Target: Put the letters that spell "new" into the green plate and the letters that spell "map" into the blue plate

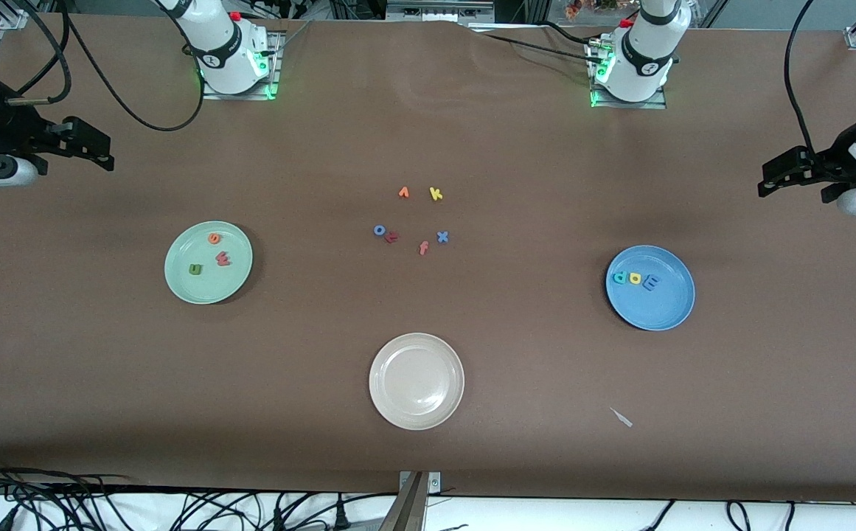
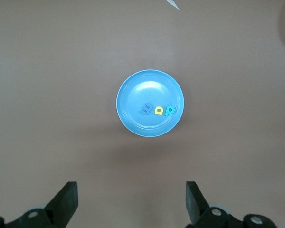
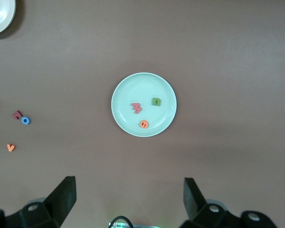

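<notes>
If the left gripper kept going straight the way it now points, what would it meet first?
Probably the blue plate, centred ahead of the open left gripper in its wrist view, with the m, a and p in it; how far off is unclear.

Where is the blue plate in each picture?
Front view: the blue plate lies toward the left arm's end of the table, holding the teal p, yellow a and blue m.
Left wrist view: mid-picture, above the open left gripper.
Right wrist view: not in it.
Shared landmark: the cream plate.
</notes>
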### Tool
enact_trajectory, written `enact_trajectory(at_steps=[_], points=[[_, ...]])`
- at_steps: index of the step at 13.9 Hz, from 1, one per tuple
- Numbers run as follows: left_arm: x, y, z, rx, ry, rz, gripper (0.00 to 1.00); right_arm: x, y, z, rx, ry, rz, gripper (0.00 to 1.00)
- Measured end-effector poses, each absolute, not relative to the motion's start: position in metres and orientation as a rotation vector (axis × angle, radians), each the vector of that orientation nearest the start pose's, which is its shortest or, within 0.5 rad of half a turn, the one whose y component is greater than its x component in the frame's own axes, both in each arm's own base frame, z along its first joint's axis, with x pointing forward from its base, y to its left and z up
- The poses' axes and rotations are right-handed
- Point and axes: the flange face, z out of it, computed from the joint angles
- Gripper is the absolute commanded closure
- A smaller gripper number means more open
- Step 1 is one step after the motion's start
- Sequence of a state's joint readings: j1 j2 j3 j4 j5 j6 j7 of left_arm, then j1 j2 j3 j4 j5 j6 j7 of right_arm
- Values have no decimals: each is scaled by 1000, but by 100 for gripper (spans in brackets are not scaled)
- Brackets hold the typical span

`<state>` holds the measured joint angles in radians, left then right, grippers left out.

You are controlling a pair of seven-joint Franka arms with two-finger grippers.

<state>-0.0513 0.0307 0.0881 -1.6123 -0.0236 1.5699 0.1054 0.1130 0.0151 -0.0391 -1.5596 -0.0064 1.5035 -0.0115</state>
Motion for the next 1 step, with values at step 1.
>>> enact_trajectory(at_steps=[1], points=[[561,17,588,-3164,107,113,0,550,40,616,-3146,-134,111,0]])
